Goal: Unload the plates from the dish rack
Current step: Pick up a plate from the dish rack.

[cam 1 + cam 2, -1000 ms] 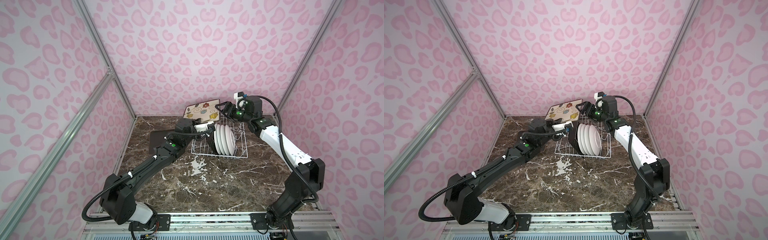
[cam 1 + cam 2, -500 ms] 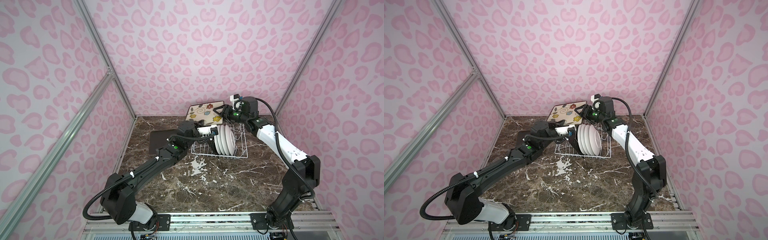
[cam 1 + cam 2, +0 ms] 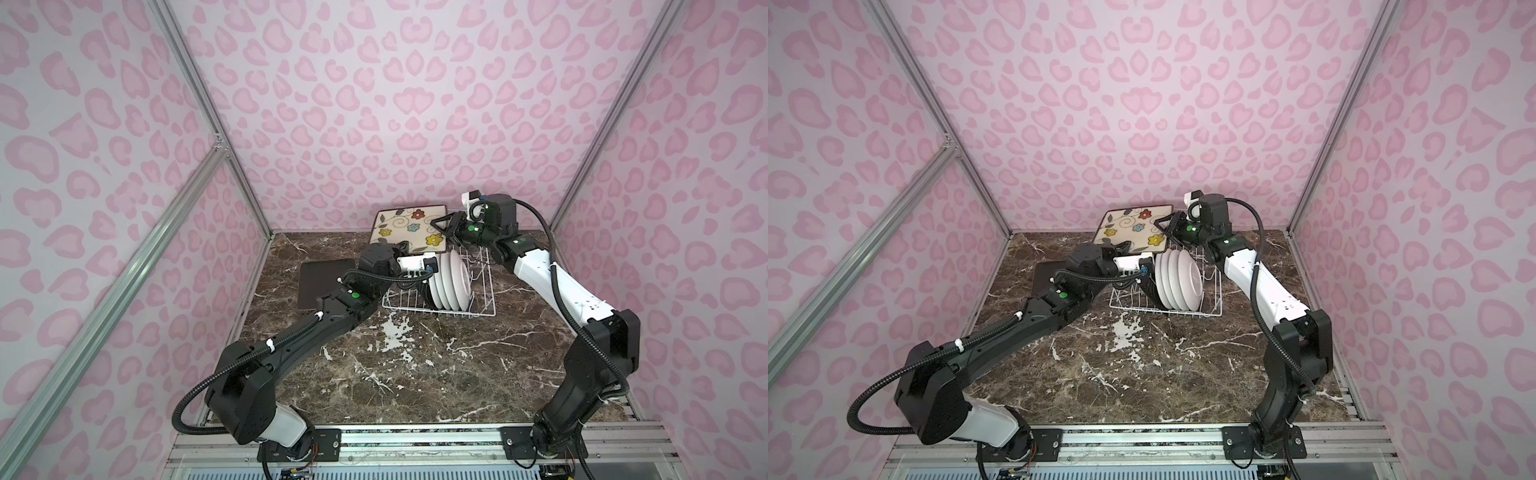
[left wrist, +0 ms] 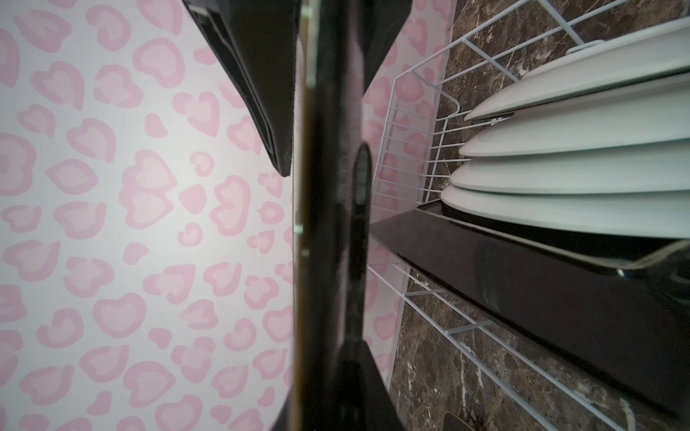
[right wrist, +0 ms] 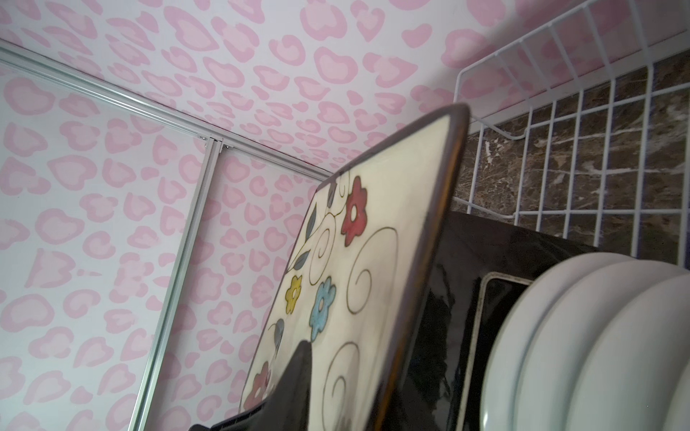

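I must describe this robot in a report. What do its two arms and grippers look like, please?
The left arm is mostly black; the right arm has a long white section. Each carries a green dot, a black ribbed cable and a white camera mount at the wrist. The left gripper and the right gripper are black and tapering.

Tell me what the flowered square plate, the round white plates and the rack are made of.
The flowered square plate looks like glazed ceramic: painted cream face, glossy dark rim. The round white plates seem glazed ceramic too, smooth and softly shiny. The dish rack appears to be white-coated metal wire, in thin, straight rods.
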You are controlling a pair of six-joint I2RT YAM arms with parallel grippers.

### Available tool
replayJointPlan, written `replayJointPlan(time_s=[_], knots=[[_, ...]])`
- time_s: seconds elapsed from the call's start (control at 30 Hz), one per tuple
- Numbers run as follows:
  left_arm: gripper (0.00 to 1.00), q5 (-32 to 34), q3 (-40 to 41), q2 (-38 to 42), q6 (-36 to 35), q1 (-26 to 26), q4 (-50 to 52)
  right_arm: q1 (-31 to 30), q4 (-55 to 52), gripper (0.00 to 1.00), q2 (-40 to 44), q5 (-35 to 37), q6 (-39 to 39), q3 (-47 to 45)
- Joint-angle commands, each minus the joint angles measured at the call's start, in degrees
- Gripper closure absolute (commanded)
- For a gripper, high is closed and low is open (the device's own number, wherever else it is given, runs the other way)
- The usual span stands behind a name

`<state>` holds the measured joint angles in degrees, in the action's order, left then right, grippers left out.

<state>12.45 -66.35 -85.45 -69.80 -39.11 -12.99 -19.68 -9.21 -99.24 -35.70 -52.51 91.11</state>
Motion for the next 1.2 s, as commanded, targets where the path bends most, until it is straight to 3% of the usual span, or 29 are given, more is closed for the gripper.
replayJointPlan(time_s=[0.0, 0.07, 0.13, 0.2, 0.53, 0.7, 1.17], knots=[[0.97, -0.4, -0.1, 0.0, 0.9, -0.1, -15.3, 0.2, 1.4, 0.73, -0.1, -2.9, 1.9, -0.5], [0.97, -0.4, 0.1, -0.1, 0.3, 0.0, -16.1, 0.6, 1.1, 0.73, 0.0, -3.3, 1.9, -0.5], [0.97, -0.3, 0.4, -0.2, -0.5, -0.1, -16.7, 1.1, 0.1, 0.62, 0.1, -3.6, 2.0, -0.3], [0.97, -0.3, 0.7, -0.3, -1.1, -0.1, -17.3, 1.7, -1.0, 0.59, 0.2, -3.8, 2.3, -0.2], [0.97, -0.7, 1.5, -0.2, -2.3, -0.2, -18.2, 2.2, -8.4, 0.62, -2.0, -6.1, 4.8, 4.3], [0.97, -1.0, 1.8, -0.4, -2.8, -0.3, -18.2, 2.1, -11.8, 0.56, -3.3, -6.2, 5.9, 6.3], [0.97, -0.8, 1.8, -1.4, -4.6, -0.5, -18.2, 1.7, -11.6, 0.74, -3.8, -7.3, 5.8, 6.4]])
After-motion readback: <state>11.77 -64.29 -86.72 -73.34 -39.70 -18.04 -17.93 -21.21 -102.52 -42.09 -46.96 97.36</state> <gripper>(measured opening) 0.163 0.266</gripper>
